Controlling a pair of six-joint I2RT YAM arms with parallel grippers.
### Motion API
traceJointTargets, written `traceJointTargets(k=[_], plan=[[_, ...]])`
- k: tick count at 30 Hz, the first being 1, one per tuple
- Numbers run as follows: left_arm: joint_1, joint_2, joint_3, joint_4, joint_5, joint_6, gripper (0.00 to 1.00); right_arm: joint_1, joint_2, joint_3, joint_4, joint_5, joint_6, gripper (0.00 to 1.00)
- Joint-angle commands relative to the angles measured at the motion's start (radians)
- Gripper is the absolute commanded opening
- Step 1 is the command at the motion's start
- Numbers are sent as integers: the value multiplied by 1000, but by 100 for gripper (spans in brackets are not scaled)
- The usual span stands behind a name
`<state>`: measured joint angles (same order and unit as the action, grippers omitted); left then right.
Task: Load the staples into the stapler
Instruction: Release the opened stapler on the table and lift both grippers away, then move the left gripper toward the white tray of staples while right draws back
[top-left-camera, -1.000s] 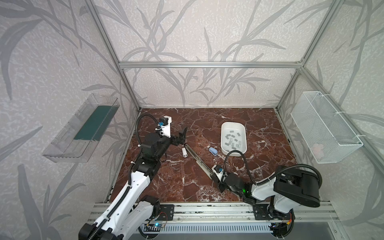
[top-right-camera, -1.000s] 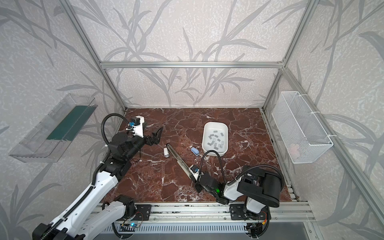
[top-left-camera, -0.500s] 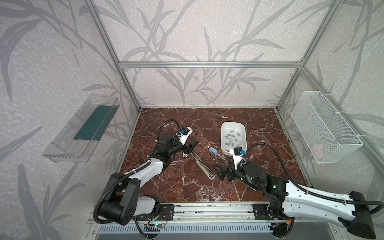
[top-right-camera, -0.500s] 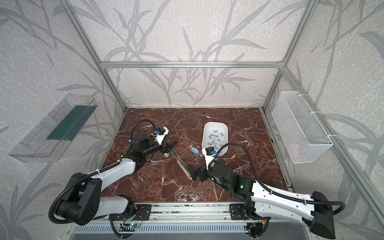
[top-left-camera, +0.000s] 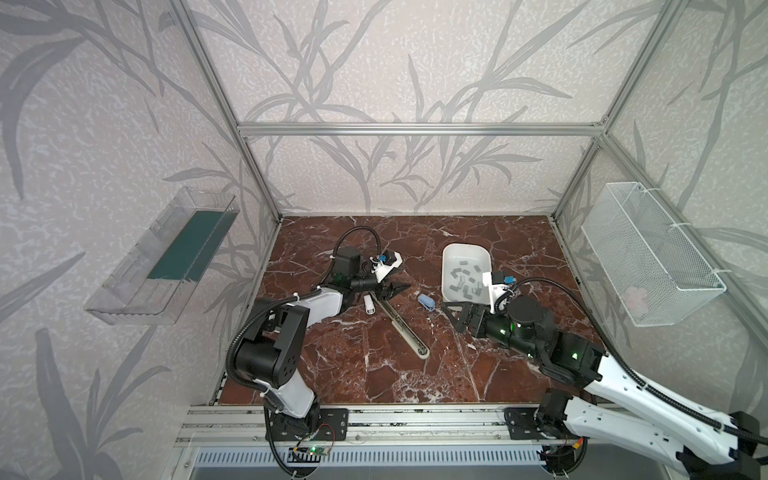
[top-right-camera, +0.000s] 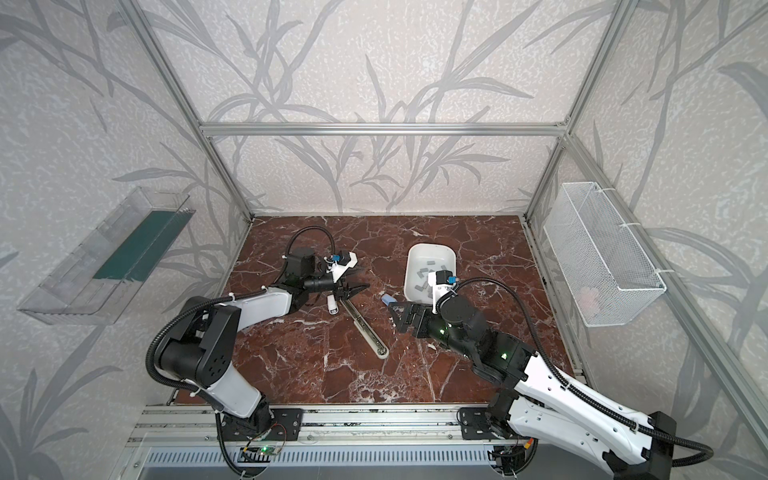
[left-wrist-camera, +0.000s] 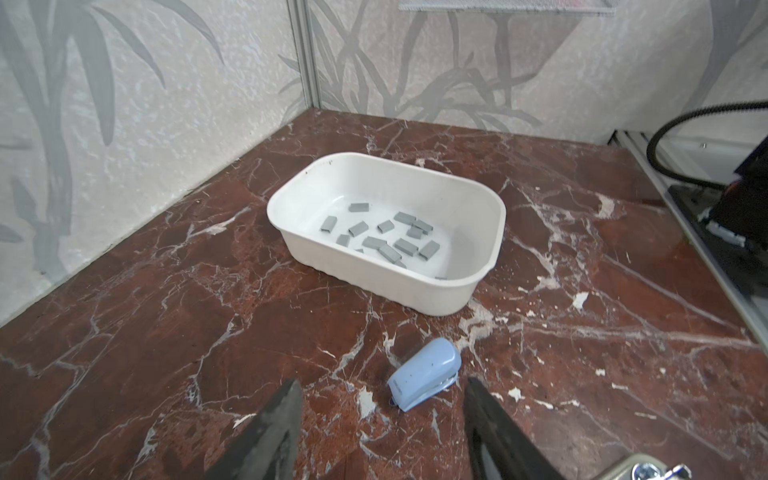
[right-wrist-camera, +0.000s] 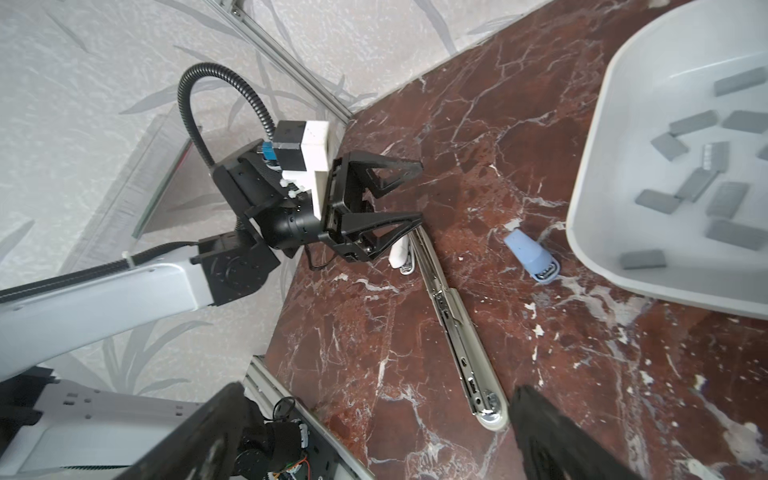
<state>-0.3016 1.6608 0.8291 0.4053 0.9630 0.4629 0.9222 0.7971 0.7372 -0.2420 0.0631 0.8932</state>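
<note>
- Staples are lying loose in the white tray (grey strips, a dozen or so), none in either claw.
- Right claw is pointing across the table just beside the tray's near end, jaws spread wide and gripping nothing; the staples are sitting just behind it.
- Left claw is moving with jaws apart and empty over the hinge end of the long opened stapler, well apart from the tray.
- Small blue stapler is lying between left claw and tray.
</note>
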Motion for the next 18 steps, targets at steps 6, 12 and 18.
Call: traceJointTargets(k=[6, 12, 18], plan=[[-143, 92, 231, -692, -143, 563, 59, -8, -194, -167, -91, 191, -213, 99], [-166, 149, 303, -775, -146, 634, 59, -103, -296, -336, -43, 317, -313, 100], [-173, 221, 383, -784, -184, 698, 59, -250, -302, -413, 3, 359, -370, 99]])
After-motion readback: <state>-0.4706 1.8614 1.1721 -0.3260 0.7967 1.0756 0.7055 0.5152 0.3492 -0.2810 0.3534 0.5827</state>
